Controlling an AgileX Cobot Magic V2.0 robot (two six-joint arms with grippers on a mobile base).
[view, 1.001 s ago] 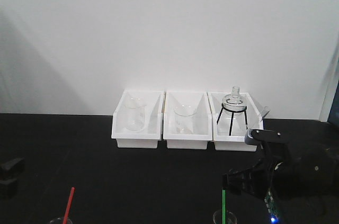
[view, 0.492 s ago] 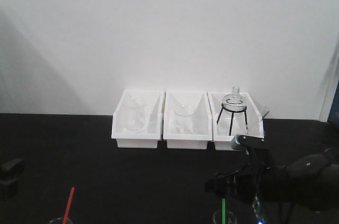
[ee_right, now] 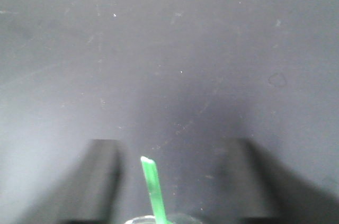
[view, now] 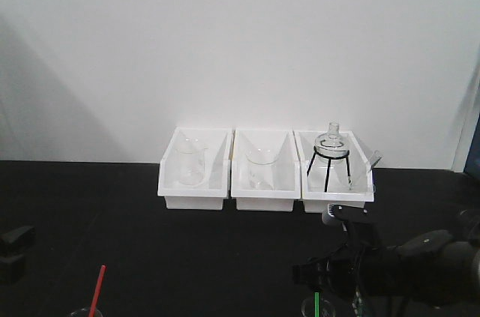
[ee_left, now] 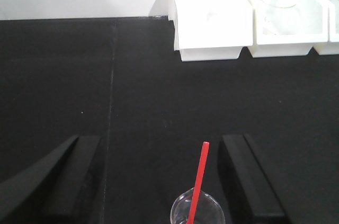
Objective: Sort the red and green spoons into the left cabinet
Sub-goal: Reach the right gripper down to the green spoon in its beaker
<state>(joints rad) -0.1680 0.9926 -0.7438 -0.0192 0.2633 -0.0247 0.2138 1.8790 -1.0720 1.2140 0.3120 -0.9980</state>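
Spoons stood handle-up, each in its own small clear glass, near the front edge of the black table [view: 112, 219]. We saw the red spoon [ee_left: 198, 179] rising from its glass [ee_left: 197, 211] on the left side, its handle leaning slightly to the right in the left wrist view. The left fingers [ee_left: 79, 176] were spread wide apart, one on either side of that glass and clear of the red handle, holding nothing.

On the right side the green spoon [ee_right: 153, 187] stood in a second glass [view: 307, 308], with only the top of its handle showing in the front view, just below the right arm [view: 420, 264]. The right fingers [ee_right: 103, 181] were apart as well. The green handle's tip lay between them, nearer the left-hand one in the right wrist view, and touched neither as far as we could tell.

Behind both spoons, against the white wall [view: 225, 47], three white bins [view: 193, 189] sat side by side. The left bin held a clear beaker [view: 190, 161] and the middle bin held another beaker [view: 261, 167]. The right bin held a round glass flask [view: 331, 143] on a black tripod [view: 328, 171]. Both spoon bowls were hidden from us.
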